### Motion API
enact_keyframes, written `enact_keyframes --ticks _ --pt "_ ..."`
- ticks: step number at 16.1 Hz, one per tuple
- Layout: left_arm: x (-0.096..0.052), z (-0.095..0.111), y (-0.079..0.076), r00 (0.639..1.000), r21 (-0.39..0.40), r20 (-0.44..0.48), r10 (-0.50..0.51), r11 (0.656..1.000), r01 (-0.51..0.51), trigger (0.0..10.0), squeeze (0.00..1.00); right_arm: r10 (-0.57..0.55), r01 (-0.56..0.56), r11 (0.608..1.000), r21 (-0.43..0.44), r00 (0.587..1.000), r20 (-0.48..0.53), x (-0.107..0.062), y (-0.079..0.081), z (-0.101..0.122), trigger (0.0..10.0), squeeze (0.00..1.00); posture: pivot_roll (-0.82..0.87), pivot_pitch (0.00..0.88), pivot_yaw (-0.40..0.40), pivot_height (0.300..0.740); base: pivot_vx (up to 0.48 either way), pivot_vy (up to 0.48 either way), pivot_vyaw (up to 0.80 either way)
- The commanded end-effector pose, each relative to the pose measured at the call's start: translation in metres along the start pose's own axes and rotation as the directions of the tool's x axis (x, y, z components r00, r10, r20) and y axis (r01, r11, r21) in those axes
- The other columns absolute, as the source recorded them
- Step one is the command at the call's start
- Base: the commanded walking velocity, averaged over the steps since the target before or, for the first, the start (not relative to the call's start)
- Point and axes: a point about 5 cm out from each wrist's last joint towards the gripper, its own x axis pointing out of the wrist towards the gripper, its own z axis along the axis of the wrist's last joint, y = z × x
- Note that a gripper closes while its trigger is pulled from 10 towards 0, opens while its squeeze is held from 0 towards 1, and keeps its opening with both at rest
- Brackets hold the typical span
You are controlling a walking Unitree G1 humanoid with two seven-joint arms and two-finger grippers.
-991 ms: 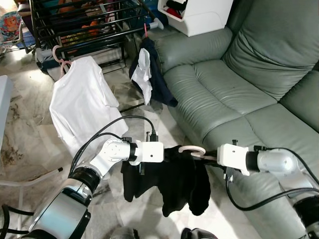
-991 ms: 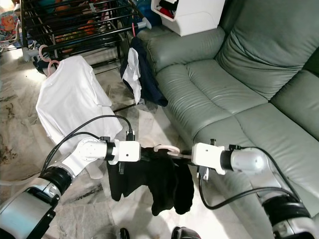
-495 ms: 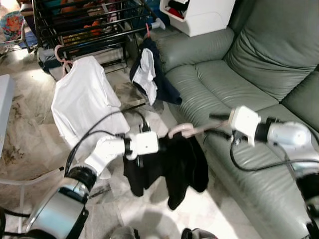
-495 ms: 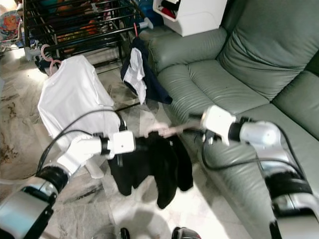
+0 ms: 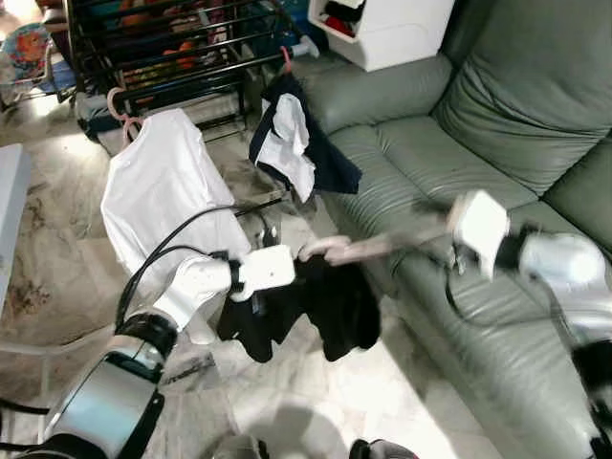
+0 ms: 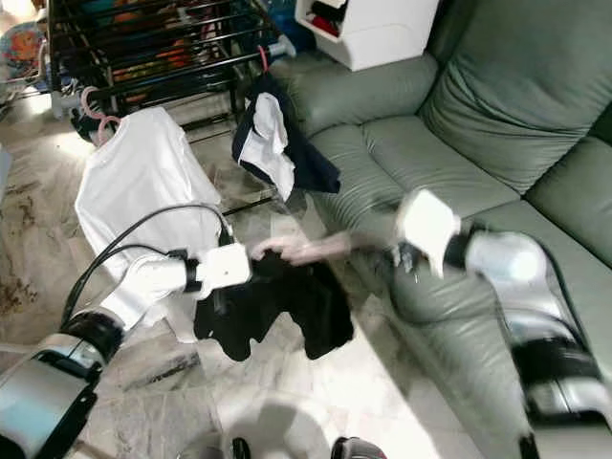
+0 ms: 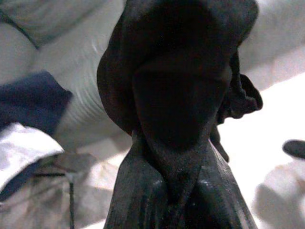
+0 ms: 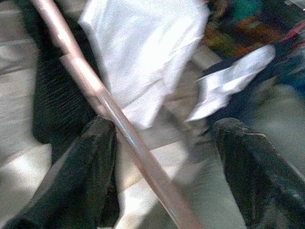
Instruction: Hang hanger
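Pink hanger [image 5: 359, 250] lying left-right between hands, black garment [image 5: 316, 306] draped over it. Left hand [image 5: 287, 277] clamped on garment; right hand [image 5: 421, 239] spread, rod between fingers. Black drying rack [image 5: 163, 48] far left.

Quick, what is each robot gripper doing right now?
Left gripper: shut on the black cloth garment.
Right gripper: open, its fingers either side of the pink plastic hanger.

Marble floor [image 5: 57, 277] (pale, veined, sunlit patch near the robot's feet) carries the black drying rack [image 5: 172, 48], standing well beyond the left gripper [image 5: 287, 273]. Green leather sofa [image 5: 459, 143] stands on it under the right gripper [image 5: 435, 239].
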Motion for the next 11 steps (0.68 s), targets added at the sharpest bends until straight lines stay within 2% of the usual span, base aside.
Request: enact_keyframes --ticks 1,4,5,7,8,9,10,11 --pt "-0.002 -0.006 -0.003 0.999 -0.003 -0.035 -0.020 1.000 0.020 0.0 0.00 0.131 -0.132 0.991 -0.014 0.991 -0.016 -0.003 0.008 0.005 10.0 1.00 -0.11 0.023 0.071 0.740 0.000 0.000 0.00" --pt "-0.002 -0.006 -0.004 0.999 0.001 -0.036 -0.029 1.000 0.029 0.0 0.00 0.277 -0.274 0.961 0.044 0.958 -0.078 -0.012 0.024 -0.003 10.0 1.00 -0.11 0.023 0.071 0.740 0.000 0.000 0.00" --pt "-0.001 -0.006 -0.006 0.999 0.005 -0.036 -0.037 0.999 0.037 0.0 0.00 0.336 -0.329 0.939 0.096 0.939 -0.072 -0.016 0.030 -0.002 10.0 1.00 -0.12 0.025 0.074 0.740 0.000 0.000 0.00" --pt "-0.001 -0.006 -0.006 0.998 0.008 -0.039 -0.040 0.999 0.040 0.0 0.00 0.344 -0.337 0.934 0.122 0.938 -0.045 -0.018 0.031 0.002 10.0 1.00 -0.12 0.023 0.074 0.740 0.000 0.000 0.00" --pt "-0.001 -0.007 -0.004 0.999 0.007 -0.044 -0.025 1.000 0.026 0.0 0.00 0.258 -0.257 0.959 0.116 0.966 0.006 -0.015 0.023 0.008 10.0 1.00 -0.12 0.023 0.073 0.740 0.000 0.000 0.00" --pt "-0.005 -0.011 0.003 0.996 0.003 -0.080 0.048 0.999 -0.048 0.0 0.00 -0.008 0.001 0.998 0.070 0.996 0.093 -0.009 -0.001 0.019 10.0 1.00 -0.11 0.021 0.071 0.740 0.000 0.000 0.00" --pt "-0.006 -0.013 0.007 0.991 0.002 -0.100 0.084 0.996 -0.084 0.0 0.00 -0.109 0.104 0.993 0.050 0.988 0.110 -0.007 -0.011 0.022 10.0 1.00 -0.11 0.022 0.071 0.740 0.000 0.000 0.00" --pt "-0.009 -0.017 0.014 0.975 -0.041 -0.134 0.175 0.983 -0.182 0.0 0.00 -0.327 0.325 0.945 0.041 0.933 0.148 -0.010 -0.031 0.030 10.0 1.00 -0.11 0.020 0.073 0.740 0.000 0.000 0.00"
